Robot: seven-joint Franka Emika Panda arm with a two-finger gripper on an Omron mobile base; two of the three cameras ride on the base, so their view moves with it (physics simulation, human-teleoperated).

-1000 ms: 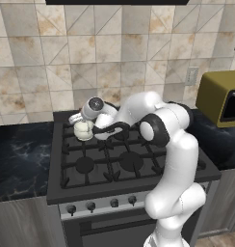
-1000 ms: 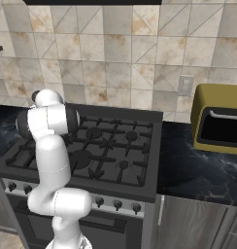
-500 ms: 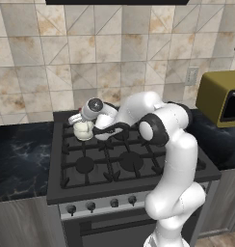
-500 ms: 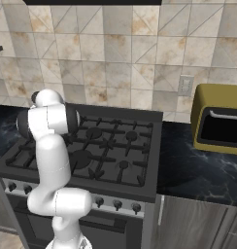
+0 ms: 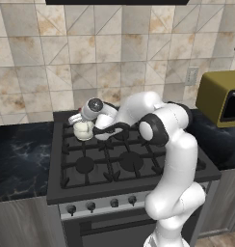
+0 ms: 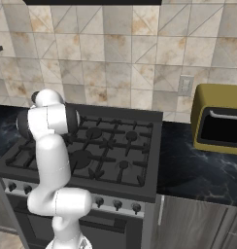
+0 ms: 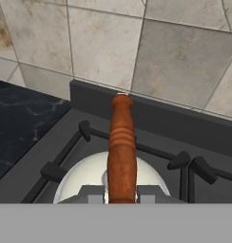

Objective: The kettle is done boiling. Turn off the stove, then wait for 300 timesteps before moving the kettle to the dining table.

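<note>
So I'm reaching over to the back left burner of the stove [image 5: 124,164], where the kettle [image 5: 83,130] is sitting on the grate near the tiled wall. My hand [image 5: 93,126] is squeezing narrow around the kettle's red-orange handle [image 7: 121,147]; in the hand view the handle is running straight up between my fingertips, with the white body just below it.

Here's what I'm worrying about. The handle is thick and straight, so it looks like it could twist in my grip and leave the kettle swinging or tipping as I'm lifting. It's also sitting down among the grate bars, so dragging sideways instead of going up first could catch it. Further right there's the olive-yellow toaster oven [image 5: 220,99] on the bench [image 6: 198,165], and my elbow is swinging wide, so I'm thinking a careless turn toward the dining table could clip it.
</note>
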